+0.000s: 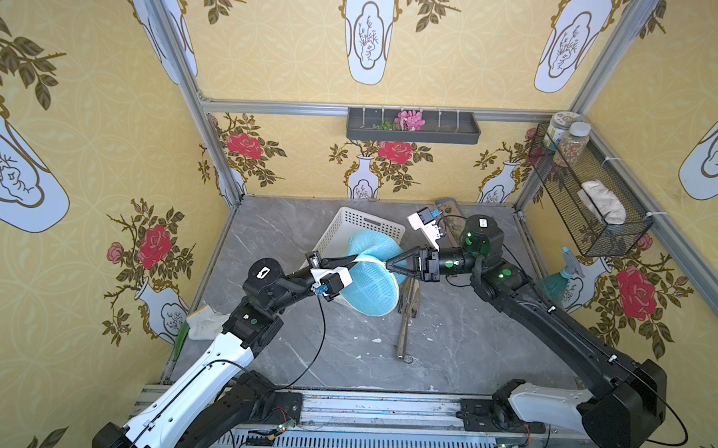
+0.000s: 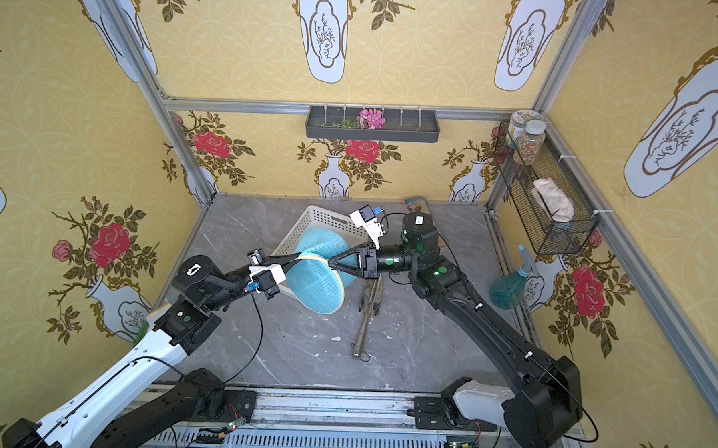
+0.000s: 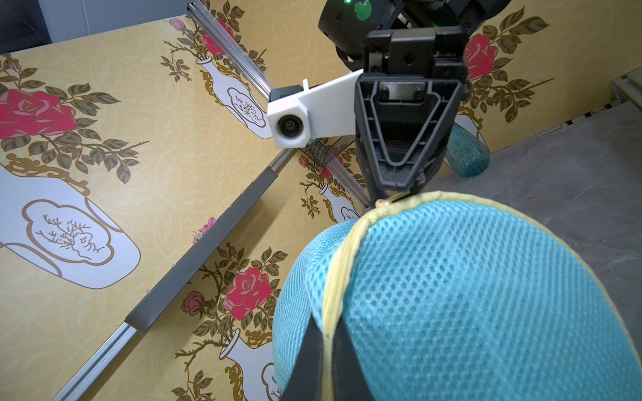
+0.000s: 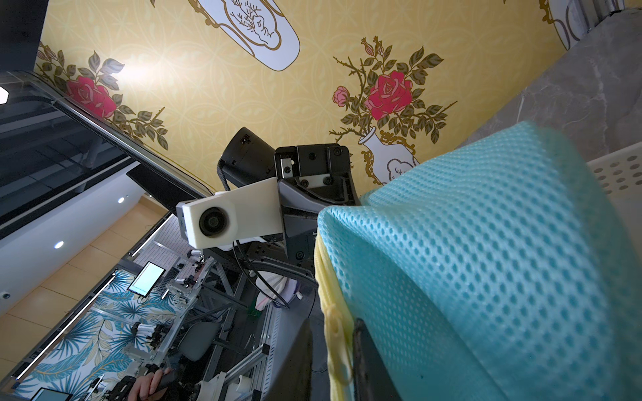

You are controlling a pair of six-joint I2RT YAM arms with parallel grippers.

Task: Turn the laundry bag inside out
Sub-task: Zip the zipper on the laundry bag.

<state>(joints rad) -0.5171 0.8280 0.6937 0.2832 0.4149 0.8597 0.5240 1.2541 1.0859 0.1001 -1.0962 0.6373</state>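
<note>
The laundry bag (image 1: pixel 371 284) (image 2: pixel 313 281), light-blue mesh with pale yellow trim, hangs above the table in front of the basket, stretched between both grippers. My left gripper (image 1: pixel 362 257) (image 2: pixel 304 256) (image 3: pixel 328 324) is shut on the yellow trim at the bag's left side. My right gripper (image 1: pixel 386 265) (image 2: pixel 330 265) (image 4: pixel 333 323) meets the trim from the right. Its jaws stand narrowly apart around the trim and zip. One finger (image 4: pixel 363 347) lies against the mesh (image 4: pixel 486 260). The other finger (image 4: pixel 302 347) is a small gap away. The left wrist view shows the mesh (image 3: pixel 469 295) filling the lower right.
A white perforated basket (image 1: pixel 365 223) (image 2: pixel 328 217) stands upright behind the bag. A long metal hand tool (image 1: pixel 407 318) lies on the grey table below the bag. A teal spray bottle (image 1: pixel 561 279) stands at the right wall under a wire rack (image 1: pixel 591 193). A cloth (image 1: pixel 203 322) lies at the left edge.
</note>
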